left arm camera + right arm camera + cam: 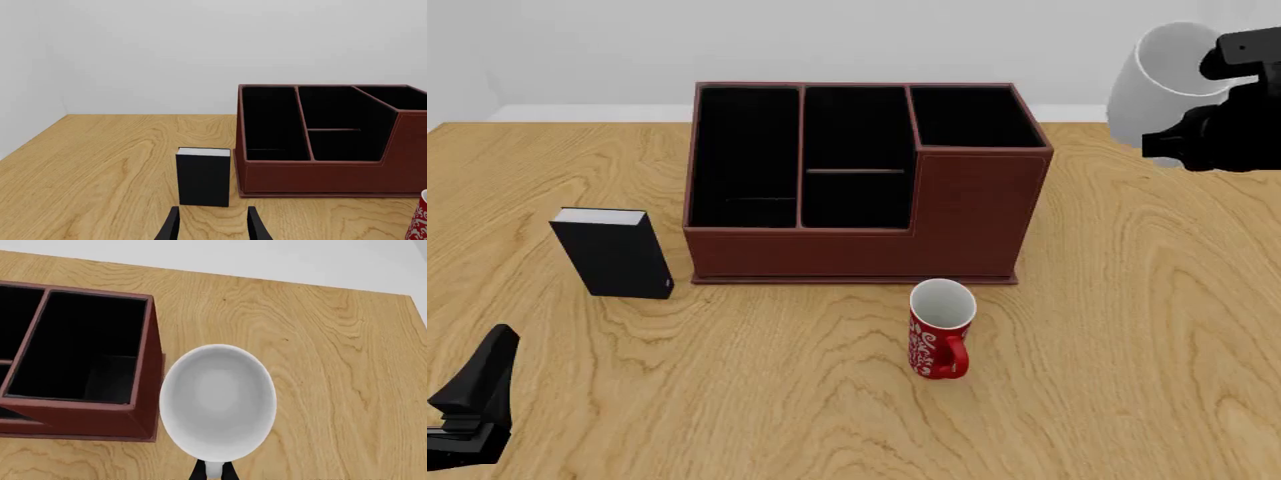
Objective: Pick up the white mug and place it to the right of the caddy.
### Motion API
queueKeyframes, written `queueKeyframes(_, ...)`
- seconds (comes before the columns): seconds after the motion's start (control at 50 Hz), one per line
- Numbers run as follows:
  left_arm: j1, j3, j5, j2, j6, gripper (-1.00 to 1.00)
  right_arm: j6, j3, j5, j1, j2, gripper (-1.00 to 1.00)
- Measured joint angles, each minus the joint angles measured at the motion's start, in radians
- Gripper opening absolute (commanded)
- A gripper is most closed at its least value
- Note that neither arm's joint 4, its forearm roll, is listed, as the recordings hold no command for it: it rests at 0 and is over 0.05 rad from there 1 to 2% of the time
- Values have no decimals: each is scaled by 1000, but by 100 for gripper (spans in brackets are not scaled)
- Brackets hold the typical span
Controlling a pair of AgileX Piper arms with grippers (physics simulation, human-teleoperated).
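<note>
White mug (1154,85) held in the air, to the right of the caddy (861,185).

I had the right gripper (213,471) pinched on the mug's handle, and the mug hung above the table (1121,330), not touching it, just beside the caddy's taller right section, with its opening facing the wrist camera. My left gripper (212,225) was low near the table, its fingers spread apart and holding nothing, pointing at the small black box (614,250) that stood left of the caddy. The red mug (941,325) stood upright in front of the caddy, near its right corner.
</note>
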Motion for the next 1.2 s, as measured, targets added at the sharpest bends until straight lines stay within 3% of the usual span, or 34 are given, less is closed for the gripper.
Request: queueKeyframes(1.2,0,0,0,0,0,100,-21,103,-72,23,120,-100)
